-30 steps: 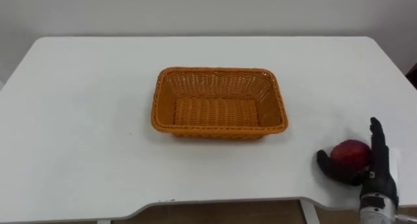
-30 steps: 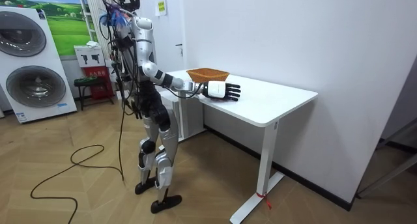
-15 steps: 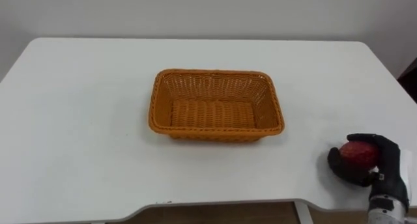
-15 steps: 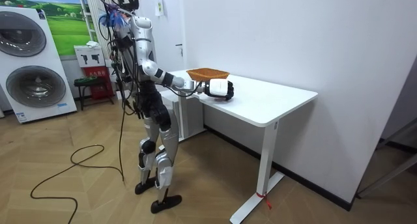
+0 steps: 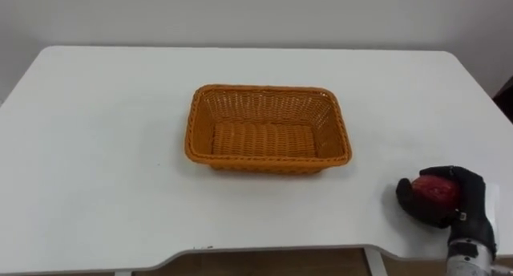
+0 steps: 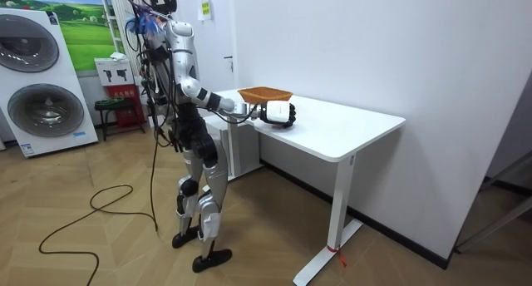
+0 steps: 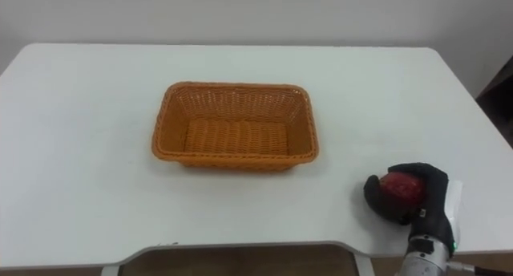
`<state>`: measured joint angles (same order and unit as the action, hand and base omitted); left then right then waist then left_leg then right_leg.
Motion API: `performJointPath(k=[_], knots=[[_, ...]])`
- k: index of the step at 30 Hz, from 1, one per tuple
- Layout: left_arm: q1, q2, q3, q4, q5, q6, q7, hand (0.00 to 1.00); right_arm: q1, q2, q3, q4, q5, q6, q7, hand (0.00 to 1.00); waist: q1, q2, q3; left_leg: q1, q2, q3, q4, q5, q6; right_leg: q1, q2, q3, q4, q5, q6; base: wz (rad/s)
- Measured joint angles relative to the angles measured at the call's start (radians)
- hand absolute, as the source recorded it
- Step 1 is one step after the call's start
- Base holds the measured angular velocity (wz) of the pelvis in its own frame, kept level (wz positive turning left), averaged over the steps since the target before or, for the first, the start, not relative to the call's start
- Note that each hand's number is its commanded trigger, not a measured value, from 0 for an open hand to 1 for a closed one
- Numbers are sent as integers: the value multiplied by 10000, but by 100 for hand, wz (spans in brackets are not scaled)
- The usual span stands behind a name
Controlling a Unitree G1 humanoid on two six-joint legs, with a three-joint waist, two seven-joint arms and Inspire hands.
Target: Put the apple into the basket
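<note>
- We see the right hand (image 5: pixel 463 205) at the near right corner of the white bench (image 5: pixel 104 148), coming in from the lower right of the eye views.
- Its dark fingers and thumb curl round the red apple (image 5: pixel 434 192), fingers over the top and far side, thumb on the side towards the basket.
- The apple sits inside that grasp, just above or on the bench top; we cannot tell whether it touches the surface.
- An orange woven basket (image 5: pixel 268 90) stands on the middle of the bench, upright and rectangular, with its long side facing the robot. It is well apart from the hand and apple, to their left and farther back.
- In the room view we find the robot standing upright at the bench's end on the room view's left, its right arm stretched forward over the bench top, hand closed.
- Two washing machines (image 6: pixel 46 78) stand against the wall at the room view's left, behind the robot.
</note>
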<state>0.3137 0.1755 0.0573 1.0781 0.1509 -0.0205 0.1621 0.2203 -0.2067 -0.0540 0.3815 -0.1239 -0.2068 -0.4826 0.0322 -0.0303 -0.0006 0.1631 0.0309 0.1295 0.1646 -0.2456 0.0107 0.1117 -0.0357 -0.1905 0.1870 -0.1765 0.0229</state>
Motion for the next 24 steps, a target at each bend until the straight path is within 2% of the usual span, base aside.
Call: performJointPath(k=[3,9,15,18,20,24], knots=[[-22,1,-2,-42,0,-1,-58,0,-54,-3,208,-545,-49,36,6,100,24,43,-4,-110,-13,13,27,3,1,-114,-15,-9,16,3,-4,0],[-60,0,-13,36,-11,-3,-202,0,-472,-4,365,-1169,-73,38,2,100,69,100,62,-120,-15,12,25,4,1,-116,-18,-12,-8,2,-3,0],[-124,-1,-17,28,-11,0,-388,0,-856,-19,422,-1704,-90,41,111,100,60,44,81,-132,-18,8,27,6,2,-123,-28,-13,6,1,-2,0],[-237,-5,6,30,20,11,-481,0,-1103,-27,526,-2228,-148,258,268,100,145,-51,98,-187,-22,11,37,8,4,-173,-43,-30,15,1,-2,0],[-276,-7,2,16,177,85,-488,0,-1342,-57,540,-2416,-288,270,398,100,277,-149,47,-213,-25,8,46,8,3,-196,-48,-38,14,2,-2,0],[-240,-6,-1,4,184,245,-479,0,-1683,-117,727,-2436,-463,348,490,100,365,-219,7,-198,-37,-207,54,8,4,-98,-61,-172,-14,2,-2,12]])
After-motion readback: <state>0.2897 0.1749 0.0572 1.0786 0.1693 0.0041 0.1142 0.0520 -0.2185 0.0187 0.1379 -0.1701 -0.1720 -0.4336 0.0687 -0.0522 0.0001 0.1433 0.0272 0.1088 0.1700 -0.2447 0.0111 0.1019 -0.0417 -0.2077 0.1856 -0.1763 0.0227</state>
